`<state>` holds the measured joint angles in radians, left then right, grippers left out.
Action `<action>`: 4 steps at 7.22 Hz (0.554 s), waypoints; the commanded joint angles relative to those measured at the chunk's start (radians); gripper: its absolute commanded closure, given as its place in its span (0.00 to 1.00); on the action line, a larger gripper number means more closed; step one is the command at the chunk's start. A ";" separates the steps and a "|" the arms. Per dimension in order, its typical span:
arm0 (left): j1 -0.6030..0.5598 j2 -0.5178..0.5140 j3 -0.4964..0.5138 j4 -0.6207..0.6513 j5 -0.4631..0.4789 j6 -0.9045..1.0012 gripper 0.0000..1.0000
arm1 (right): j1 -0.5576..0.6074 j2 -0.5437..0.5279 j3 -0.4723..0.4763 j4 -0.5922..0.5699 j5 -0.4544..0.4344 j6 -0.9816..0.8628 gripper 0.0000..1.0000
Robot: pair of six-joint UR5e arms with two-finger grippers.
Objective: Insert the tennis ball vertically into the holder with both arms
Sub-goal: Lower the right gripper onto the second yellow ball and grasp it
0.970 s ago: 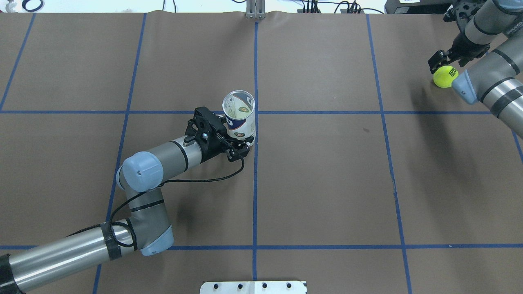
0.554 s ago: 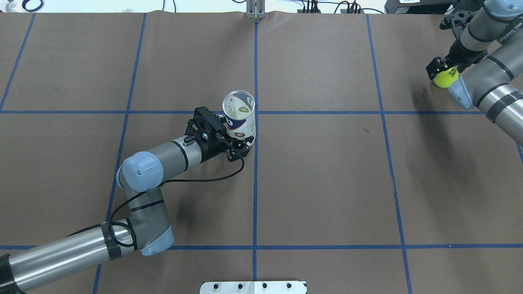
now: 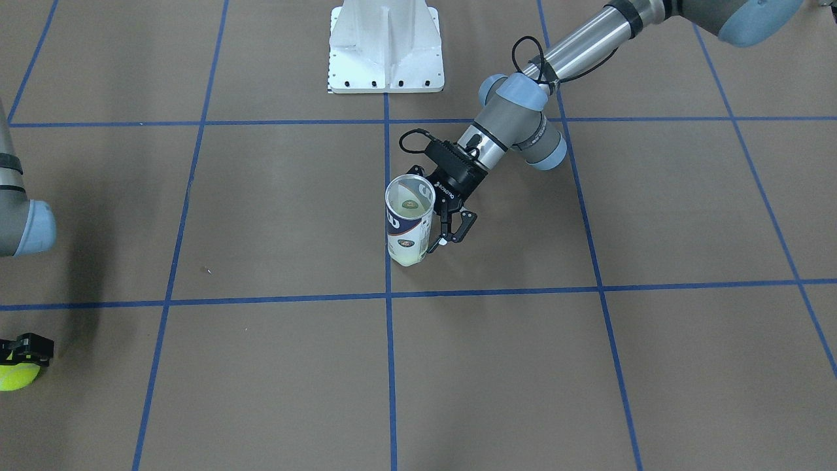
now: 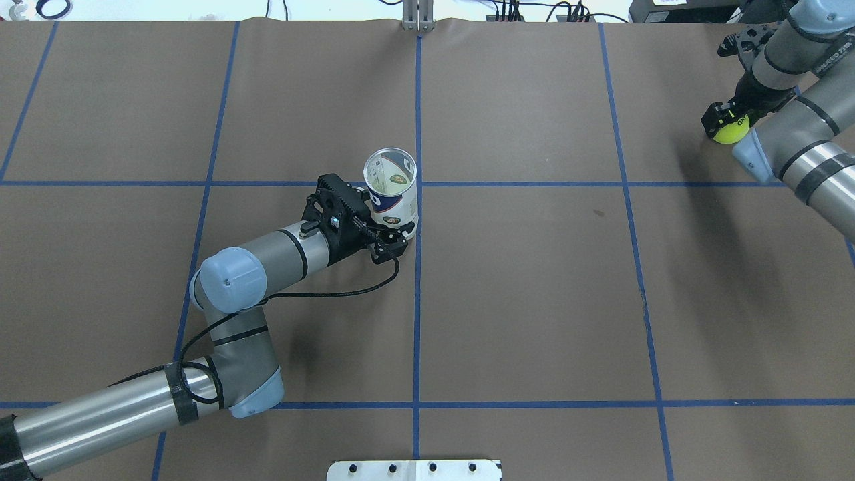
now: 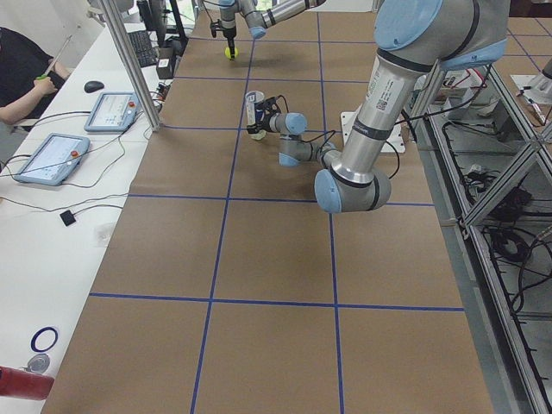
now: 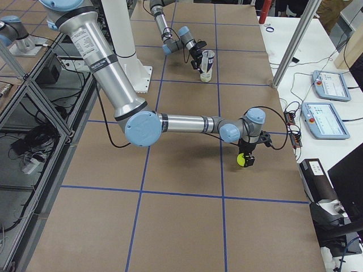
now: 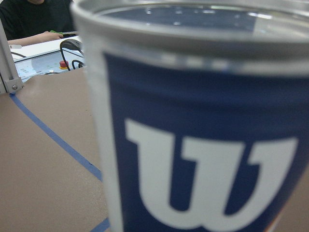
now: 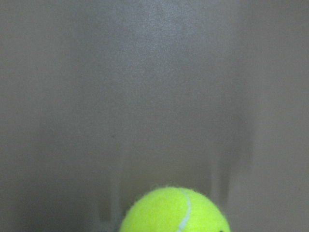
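Note:
The holder (image 4: 393,200), a clear can with a navy-and-white "W" label, stands upright with its mouth open near the table's middle; it also shows in the front view (image 3: 409,226). My left gripper (image 4: 399,230) is open around its lower part, and the can fills the left wrist view (image 7: 207,145). The yellow tennis ball (image 4: 730,131) is at the table's far right, near the far edge. My right gripper (image 4: 729,123) is down over it; one finger touches its side and the other is hidden. The ball shows low in the right wrist view (image 8: 174,212).
The white pedestal base (image 3: 386,46) stands at the robot's side of the table. Blue tape lines grid the brown mat. A metal post (image 4: 417,17) is at the far edge. An operators' desk with tablets (image 6: 329,102) runs along the far side.
My right gripper has come down from above the tennis ball to sit around it. The left arm and the holder have not moved.

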<state>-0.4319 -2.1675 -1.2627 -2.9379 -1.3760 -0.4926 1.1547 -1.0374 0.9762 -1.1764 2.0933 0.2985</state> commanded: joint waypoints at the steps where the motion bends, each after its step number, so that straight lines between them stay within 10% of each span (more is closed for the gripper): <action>1: -0.005 0.000 -0.001 -0.001 0.000 0.002 0.01 | 0.052 0.019 0.012 -0.008 0.052 -0.027 1.00; 4: -0.007 0.002 -0.003 -0.009 0.000 0.002 0.01 | 0.165 0.130 0.122 -0.090 0.302 0.080 1.00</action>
<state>-0.4385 -2.1672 -1.2656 -2.9416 -1.3760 -0.4909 1.2916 -0.9582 1.0443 -1.2250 2.3056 0.3033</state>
